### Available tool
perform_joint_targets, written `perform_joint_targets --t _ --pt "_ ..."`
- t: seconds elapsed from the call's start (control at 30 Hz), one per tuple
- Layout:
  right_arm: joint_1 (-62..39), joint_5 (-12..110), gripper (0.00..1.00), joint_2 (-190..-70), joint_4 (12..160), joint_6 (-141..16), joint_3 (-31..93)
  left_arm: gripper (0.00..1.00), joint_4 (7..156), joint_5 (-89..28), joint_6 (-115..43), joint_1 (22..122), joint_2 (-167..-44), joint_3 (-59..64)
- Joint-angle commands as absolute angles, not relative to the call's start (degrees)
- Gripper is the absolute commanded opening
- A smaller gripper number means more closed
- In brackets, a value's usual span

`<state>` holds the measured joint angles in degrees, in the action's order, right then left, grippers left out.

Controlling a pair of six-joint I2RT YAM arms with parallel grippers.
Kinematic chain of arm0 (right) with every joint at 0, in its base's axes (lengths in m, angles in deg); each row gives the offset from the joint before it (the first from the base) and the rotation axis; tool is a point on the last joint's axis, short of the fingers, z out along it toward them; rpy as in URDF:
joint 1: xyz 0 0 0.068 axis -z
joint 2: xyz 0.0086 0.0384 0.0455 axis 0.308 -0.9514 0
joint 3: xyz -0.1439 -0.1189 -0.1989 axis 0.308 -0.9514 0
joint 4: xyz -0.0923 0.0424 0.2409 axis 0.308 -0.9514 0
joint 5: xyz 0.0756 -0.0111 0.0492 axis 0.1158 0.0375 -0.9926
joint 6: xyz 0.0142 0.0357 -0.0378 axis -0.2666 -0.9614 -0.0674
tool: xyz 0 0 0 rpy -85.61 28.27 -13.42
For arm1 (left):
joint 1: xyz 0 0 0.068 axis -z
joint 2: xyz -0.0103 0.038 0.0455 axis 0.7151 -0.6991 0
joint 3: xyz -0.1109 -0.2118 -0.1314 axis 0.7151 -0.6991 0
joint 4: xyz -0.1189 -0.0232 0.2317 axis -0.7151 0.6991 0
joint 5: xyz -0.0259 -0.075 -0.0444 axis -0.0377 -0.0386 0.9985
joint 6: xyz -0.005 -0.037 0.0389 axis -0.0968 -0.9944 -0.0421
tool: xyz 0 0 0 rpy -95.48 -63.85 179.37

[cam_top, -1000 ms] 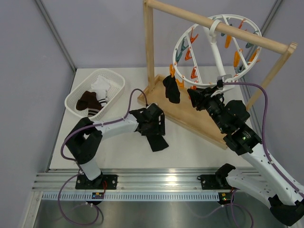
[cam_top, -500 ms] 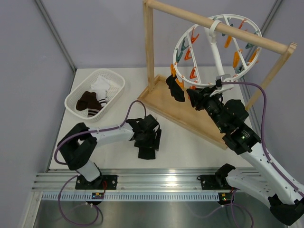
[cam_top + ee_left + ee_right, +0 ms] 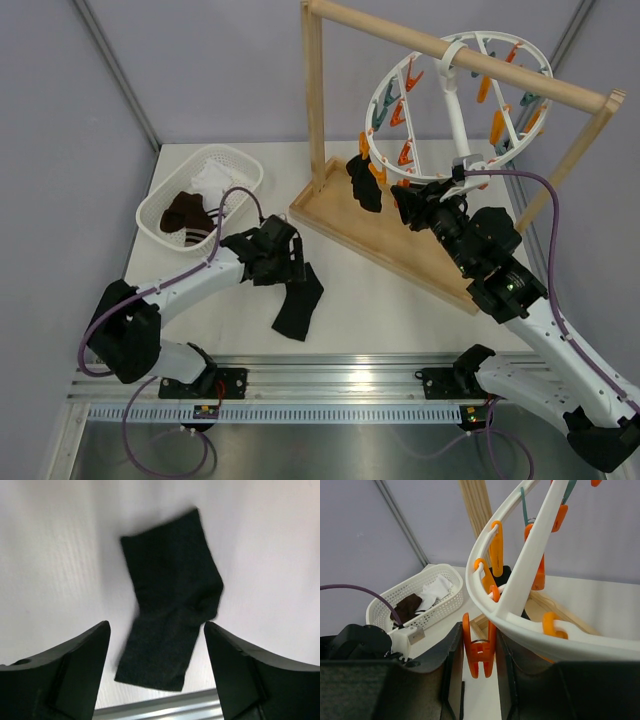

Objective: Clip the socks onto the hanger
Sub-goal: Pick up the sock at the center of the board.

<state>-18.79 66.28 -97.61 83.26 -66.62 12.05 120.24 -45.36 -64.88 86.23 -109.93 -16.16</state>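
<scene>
Swinging back toward the basket [image 3: 228, 151], the left arm now has its left gripper [image 3: 292, 263] further left and nearer the table's [image 3: 400, 300] left side than a second ago, and the black sock [image 3: 298, 303] it was over then now lies free on the white surface, just in front of the fingertips. From the left wrist view that sock [image 3: 170, 625] lies flat and slightly bent at the heel, with the left gripper [image 3: 155, 630] above it, its jaws spread wide and gripping nothing. The right arm has hardly shifted. Its right gripper [image 3: 403, 206] is up at the lower rim of the hanger [image 3: 455, 115], and the right wrist view shows the two fingers closed narrowly on either side of an orange clip [image 3: 479, 655] that dangles from the white ring [image 3: 520, 625]. The hanger hangs by its hook from the bar of the wooden stand [image 3: 314, 100], tilted on edge, its orange and teal clips around the ring. A second black sock [image 3: 362, 186] hangs from a clip on the ring's left side, close to the stand's upright. In the basket lie a dark brown sock [image 3: 185, 211] and white socks [image 3: 212, 180].
</scene>
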Motion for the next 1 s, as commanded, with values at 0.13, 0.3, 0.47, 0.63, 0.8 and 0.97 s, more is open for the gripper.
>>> perform_joint_targets --t 0.13,0.3,0.47,0.63,0.8,0.97 --pt "-19.59 62.34 0.0 -97.59 75.76 -67.79 11.68 0.66 110.23 -42.89 -68.75 79.84 -112.29 -20.87" --pt "-19.59 62.52 0.0 -97.41 75.41 -67.7 11.5 0.58 105.82 -41.65 -69.72 79.14 -115.54 -22.11" --pt "-19.59 62.34 0.0 -97.76 75.41 -67.79 11.5 0.52 104.24 -43.14 -70.42 78.78 -118.8 -22.11" --pt "-19.59 62.25 0.0 -98.03 75.58 -67.79 11.41 0.45 103.53 -44.64 -72.0 78.7 -121.79 -23.07" --pt "-19.59 62.25 0.0 -98.38 76.02 -67.87 11.32 0.4 101.6 -44.91 -73.32 78.78 -123.98 -24.66" --pt "-19.59 61.99 0.0 -98.47 76.02 -67.96 11.24 0.26 101.07 -44.2 -73.85 79.57 -126.01 -25.89"
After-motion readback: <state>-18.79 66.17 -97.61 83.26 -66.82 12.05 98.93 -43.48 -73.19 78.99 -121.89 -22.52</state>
